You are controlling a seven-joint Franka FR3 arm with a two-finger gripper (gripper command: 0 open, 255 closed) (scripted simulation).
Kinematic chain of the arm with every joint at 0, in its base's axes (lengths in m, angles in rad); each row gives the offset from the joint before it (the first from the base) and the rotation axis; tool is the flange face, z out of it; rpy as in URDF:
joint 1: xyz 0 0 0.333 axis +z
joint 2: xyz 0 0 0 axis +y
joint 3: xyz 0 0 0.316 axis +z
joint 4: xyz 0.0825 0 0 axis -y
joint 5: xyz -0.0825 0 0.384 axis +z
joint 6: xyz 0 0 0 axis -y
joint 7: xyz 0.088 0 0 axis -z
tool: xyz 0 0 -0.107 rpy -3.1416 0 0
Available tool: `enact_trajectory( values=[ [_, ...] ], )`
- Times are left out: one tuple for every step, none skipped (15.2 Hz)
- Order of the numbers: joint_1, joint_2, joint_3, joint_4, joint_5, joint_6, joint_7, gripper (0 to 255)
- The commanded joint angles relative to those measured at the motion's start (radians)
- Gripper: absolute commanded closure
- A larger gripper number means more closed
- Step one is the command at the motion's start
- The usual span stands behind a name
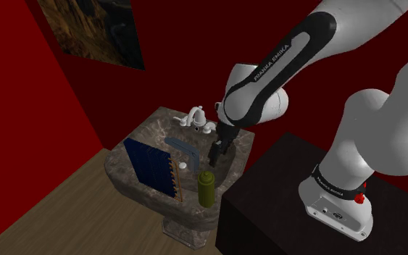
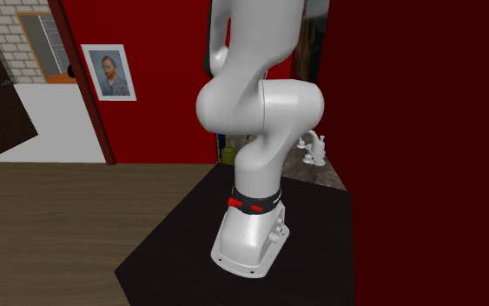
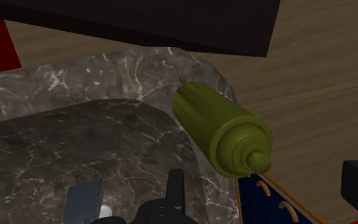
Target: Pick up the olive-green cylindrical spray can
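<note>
The olive-green spray can (image 1: 206,188) stands upright on the marble sink's rim (image 1: 133,185), at the corner nearest the black stand. In the wrist view the can (image 3: 225,130) has a ribbed body and a rounded cap with a small nozzle. My black gripper (image 1: 216,156) hangs over the basin, a little above and behind the can. Its fingers are open: one fingertip (image 3: 175,186) shows near the middle and the other at the picture's edge. The can's cap lies ahead of my gripper (image 3: 266,191), and neither finger touches it.
A white faucet (image 1: 197,118) stands at the sink's back rim. A dark blue flat object with orange marks (image 1: 150,165) leans on the front rim beside the can, and a lighter blue item (image 1: 184,148) lies in the basin. The black stand (image 1: 296,188) borders the sink.
</note>
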Motion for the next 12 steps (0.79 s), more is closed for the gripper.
enact_trajectory(
  values=[
    [0.067, 0.097, -0.006, 0.035, 0.154, 0.082, -0.114, 0],
    [0.096, 0.151, -0.007, 0.065, 0.246, 0.113, -0.189, 0],
    [0.116, 0.204, 0.0, 0.098, 0.342, 0.139, -0.269, 0],
    [0.116, 0.224, 0.009, 0.111, 0.378, 0.148, -0.3, 0],
    [0.114, 0.244, 0.014, 0.12, 0.415, 0.156, -0.335, 0],
    [0.113, 0.265, 0.02, 0.13, 0.453, 0.164, -0.371, 0],
    [0.112, 0.285, 0.025, 0.14, 0.491, 0.171, -0.407, 0],
    [0.11, 0.306, 0.03, 0.15, 0.528, 0.178, -0.444, 0],
    [0.107, 0.326, 0.036, 0.161, 0.566, 0.184, -0.481, 0],
    [0.104, 0.347, 0.042, 0.172, 0.603, 0.19, -0.518, 0],
    [0.098, 0.379, 0.05, 0.19, 0.662, 0.199, -0.577, 0],
    [0.097, 0.379, 0.051, 0.19, 0.661, 0.199, -0.576, 0]
  ],
)
